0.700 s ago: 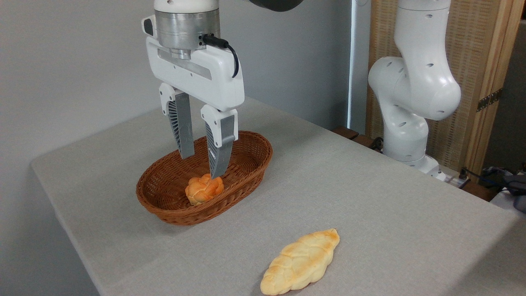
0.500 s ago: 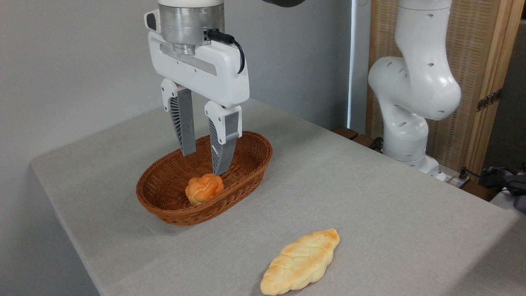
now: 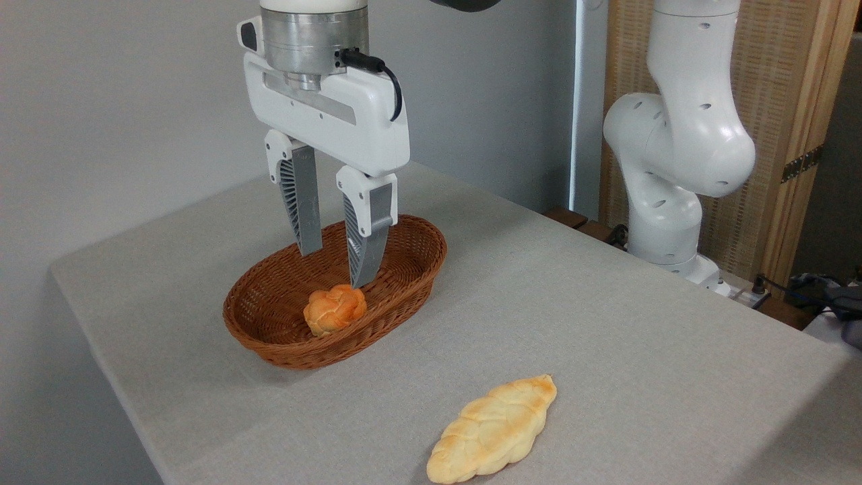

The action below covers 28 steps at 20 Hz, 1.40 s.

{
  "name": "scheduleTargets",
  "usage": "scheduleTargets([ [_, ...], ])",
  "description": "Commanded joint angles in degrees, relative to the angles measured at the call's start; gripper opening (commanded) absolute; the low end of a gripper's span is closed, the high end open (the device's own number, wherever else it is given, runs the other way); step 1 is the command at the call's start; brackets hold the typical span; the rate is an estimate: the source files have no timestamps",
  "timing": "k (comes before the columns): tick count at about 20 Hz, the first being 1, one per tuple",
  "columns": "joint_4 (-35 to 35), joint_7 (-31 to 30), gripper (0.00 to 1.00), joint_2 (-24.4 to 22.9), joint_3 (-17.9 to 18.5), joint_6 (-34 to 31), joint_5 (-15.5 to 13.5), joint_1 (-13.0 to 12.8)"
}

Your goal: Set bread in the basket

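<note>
We are holding our empty, open gripper above the bun in the wicker basket; the braided loaf is waiting.

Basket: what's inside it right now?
Inside the basket sits one small orange knotted bun; the open gripper hangs above. The near wall hides some floor. The braided loaf lies outside on the table.

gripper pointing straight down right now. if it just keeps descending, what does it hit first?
Most likely the orange bun lying in the basket: the open gripper hangs well above it, though the near fingertip looks close to the bun's top. Depth is unclear from one view; it might pass behind the bun onto the basket floor.
</note>
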Motion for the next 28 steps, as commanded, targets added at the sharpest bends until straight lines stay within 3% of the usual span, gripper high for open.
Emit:
scheduleTargets([
  [1, 0.5, 0.3, 1.0, -0.4, 0.7, -2.0, -0.5, -0.4],
  [11, 0.5, 0.3, 1.0, -0.4, 0.8, -2.1, -0.4, -0.4],
  [28, 0.3, 0.3, 1.0, 0.2, 4.5, -7.0, -0.5, -0.3],
])
